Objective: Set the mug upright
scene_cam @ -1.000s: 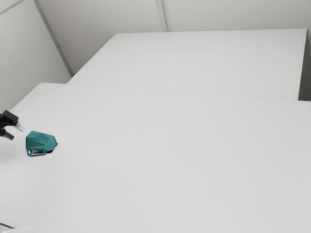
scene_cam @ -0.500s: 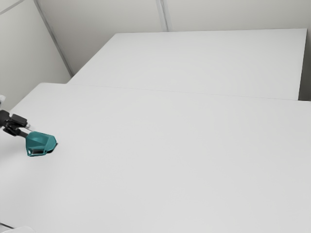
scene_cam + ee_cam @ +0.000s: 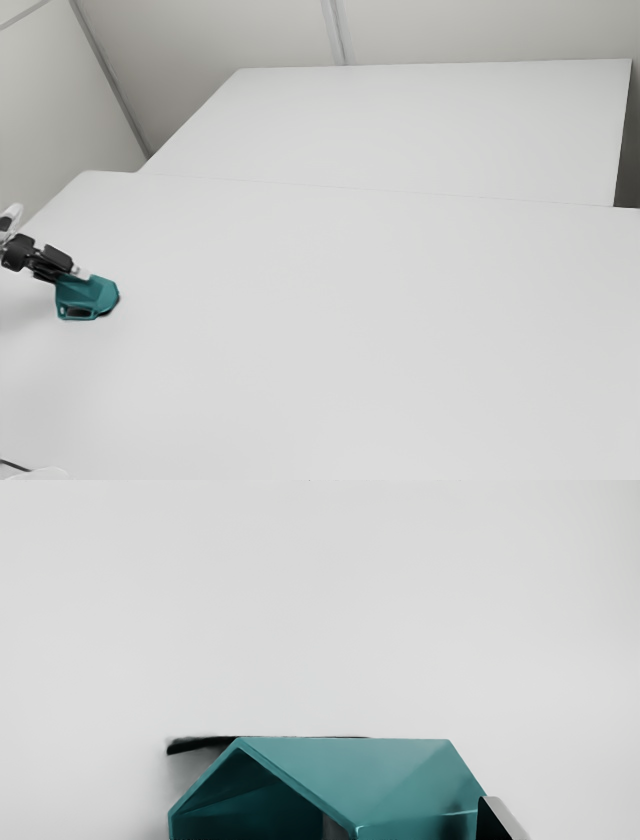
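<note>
Teal mug point(image 3: 92, 294) lies on its side on the white table point(image 3: 350, 320), right by the gripper point(image 3: 76, 275), whose opening and hold we cannot determine; we judge an off-centre pinch could roll it away or tip it back.

The white table point(image 3: 350, 320) looks smooth and matt. Toward its corner at the exterior view's left, the teal mug point(image 3: 390, 775) has smooth facets with a soft sheen, like plastic; the black gripper point(image 3: 78, 274) looks hard and mostly dull.
</note>
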{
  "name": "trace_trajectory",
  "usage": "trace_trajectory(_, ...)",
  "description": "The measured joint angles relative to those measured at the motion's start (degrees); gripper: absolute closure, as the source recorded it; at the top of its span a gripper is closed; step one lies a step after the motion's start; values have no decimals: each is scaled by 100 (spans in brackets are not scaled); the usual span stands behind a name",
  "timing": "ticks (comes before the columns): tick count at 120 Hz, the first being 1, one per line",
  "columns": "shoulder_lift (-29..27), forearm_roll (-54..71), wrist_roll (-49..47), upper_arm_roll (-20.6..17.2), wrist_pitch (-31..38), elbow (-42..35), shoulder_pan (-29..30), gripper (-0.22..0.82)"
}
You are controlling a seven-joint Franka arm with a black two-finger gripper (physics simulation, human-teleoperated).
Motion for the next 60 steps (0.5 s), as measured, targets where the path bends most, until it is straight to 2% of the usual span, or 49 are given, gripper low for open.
trace_trajectory(6,-28,-4,33,0,15,7,-28,51)
trace_trajectory(27,-224,0,119,-136,85,16,-146,69)
trace_trajectory(60,-508,111,110,-184,201,-75,-437,76)
